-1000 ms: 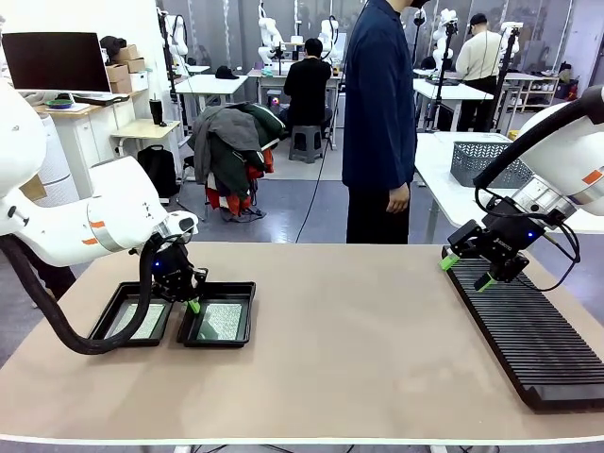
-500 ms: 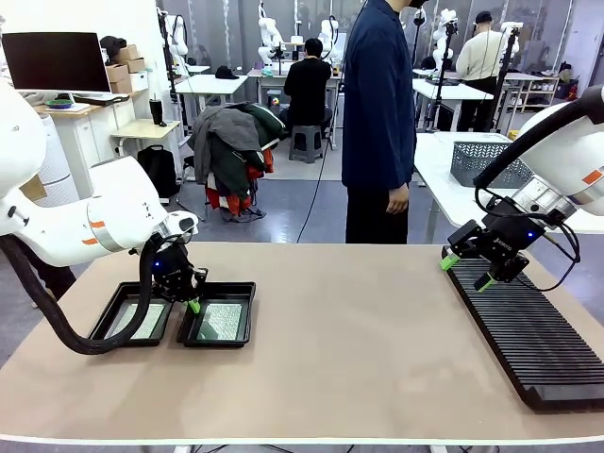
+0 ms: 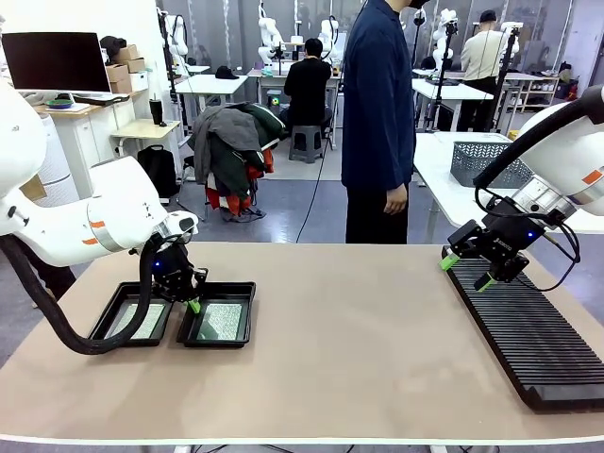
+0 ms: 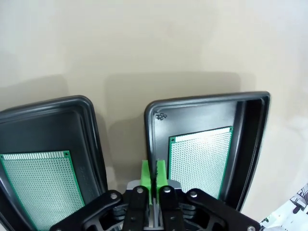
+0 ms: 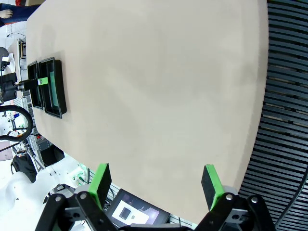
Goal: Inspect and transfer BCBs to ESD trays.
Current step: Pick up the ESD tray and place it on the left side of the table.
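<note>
Left wrist view first: the left claw [image 4: 154, 169] has its green pads closed on the rim of the right-hand tray, on the side facing the other tray. One black tray [image 4: 45, 144] lies to one side with a board [image 4: 36, 185] flat on its floor; the other tray [image 4: 250, 144] has its own board [image 4: 202, 161] lying square inside, clear of the walls. Both boards look seated, speckled faces up.

Over in the front view, that left claw [image 3: 192, 304] hangs low at the trays at the near left of the desk [image 3: 359, 321]. The right claw [image 3: 465, 270] is spread wide and empty, hovering above the far end of the long black ribbed rack [image 3: 524, 340] on the right side. I can make out no board standing in its slots. A person [image 3: 379, 123] stands at the far side, hand hanging loose, well apart from both arms.

So this reads as the tail end of a placement, perhaps a last check. To do it well, the left claw should open and rise straight up before travelling, so the tips don't catch either rim and jolt a tray. If a board needs straightening, push gently at its edge, never across the face. The right claw should keep clear of the ribs and line up squarely with a slot before descending for any further pick.
</note>
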Robot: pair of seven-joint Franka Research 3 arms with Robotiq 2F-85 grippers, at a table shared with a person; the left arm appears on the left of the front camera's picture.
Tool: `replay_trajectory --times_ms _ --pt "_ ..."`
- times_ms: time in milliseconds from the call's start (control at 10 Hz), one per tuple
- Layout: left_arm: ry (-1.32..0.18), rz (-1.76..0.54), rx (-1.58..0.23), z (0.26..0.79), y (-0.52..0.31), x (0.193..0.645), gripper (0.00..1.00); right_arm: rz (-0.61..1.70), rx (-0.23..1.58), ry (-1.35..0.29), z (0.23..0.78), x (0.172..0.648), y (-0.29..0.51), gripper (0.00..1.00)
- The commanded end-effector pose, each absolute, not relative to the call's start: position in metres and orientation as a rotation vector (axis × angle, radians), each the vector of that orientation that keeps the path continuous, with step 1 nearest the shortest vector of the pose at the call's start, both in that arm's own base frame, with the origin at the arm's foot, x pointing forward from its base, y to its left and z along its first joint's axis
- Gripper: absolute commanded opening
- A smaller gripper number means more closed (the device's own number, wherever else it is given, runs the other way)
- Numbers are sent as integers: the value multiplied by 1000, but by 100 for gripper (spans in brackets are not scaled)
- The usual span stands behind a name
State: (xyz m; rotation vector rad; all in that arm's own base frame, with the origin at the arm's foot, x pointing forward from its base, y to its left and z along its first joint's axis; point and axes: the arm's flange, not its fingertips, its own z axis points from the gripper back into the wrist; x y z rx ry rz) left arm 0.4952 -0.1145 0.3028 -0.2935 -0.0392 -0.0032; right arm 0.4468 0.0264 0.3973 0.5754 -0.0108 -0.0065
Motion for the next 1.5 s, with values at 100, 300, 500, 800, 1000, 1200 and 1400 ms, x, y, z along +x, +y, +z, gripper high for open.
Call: replay_trajectory --times_ms 100,300,500,800,1000,1200,1400 --pt "-43 4 -256 307 -117 493 19 -28 556 -11 399 448 28 100" --pt "-48 3 -241 311 -118 491 34 -28 556 -11 399 448 28 100" --pt "-62 5 -221 324 -120 484 49 -28 556 -11 399 448 28 100" --pt "-86 -39 -222 353 -126 469 68 -28 556 -11 399 448 28 100" --pt "-102 -22 -155 387 -125 452 84 -28 556 -11 399 448 28 100" --pt "-104 -22 -94 410 -129 441 100 -28 556 -11 399 448 28 100" --pt "-94 -40 -63 427 -130 432 100 -28 556 -11 399 448 28 100"
